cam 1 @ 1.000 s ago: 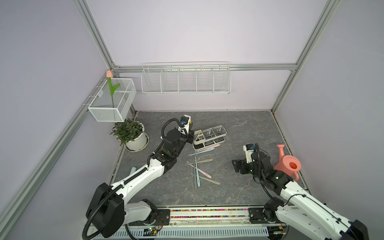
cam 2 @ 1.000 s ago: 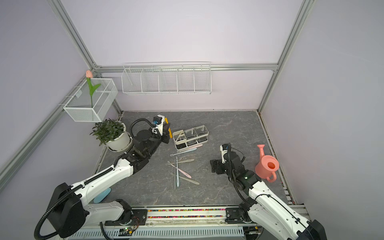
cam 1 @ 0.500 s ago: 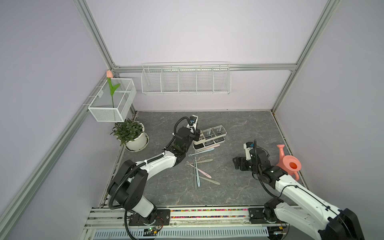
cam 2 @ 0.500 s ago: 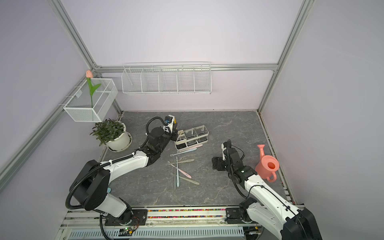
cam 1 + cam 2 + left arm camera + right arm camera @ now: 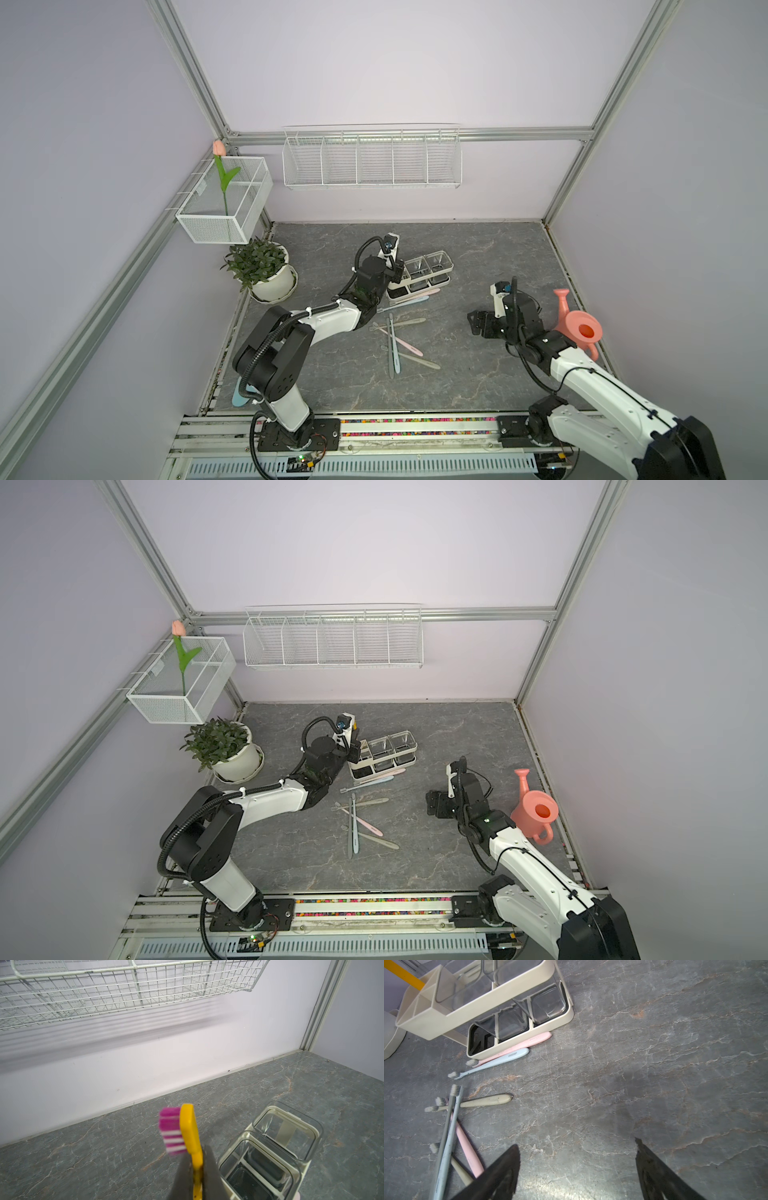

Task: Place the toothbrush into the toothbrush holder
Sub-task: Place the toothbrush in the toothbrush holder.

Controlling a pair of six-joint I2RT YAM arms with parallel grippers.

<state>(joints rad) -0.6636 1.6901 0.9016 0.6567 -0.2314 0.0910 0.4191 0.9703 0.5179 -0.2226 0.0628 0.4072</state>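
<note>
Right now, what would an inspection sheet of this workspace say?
Surface: grey marbled tabletop.
Job's things: yellow toothbrush with magenta bristles, at the white divided end of the toothbrush holder; whether its handle is already inside, cannot tell.
Clutter: pastel toothbrushes lie loose on the tabletop; two rest against the holder's base.
End effectors: left end effector shut on the yellow toothbrush; right end effector open, empty.
Cables: black cable loops over the left wrist.
Surroundings: wire wall basket, mesh basket with a tulip, potted plant, pink watering can.
</note>
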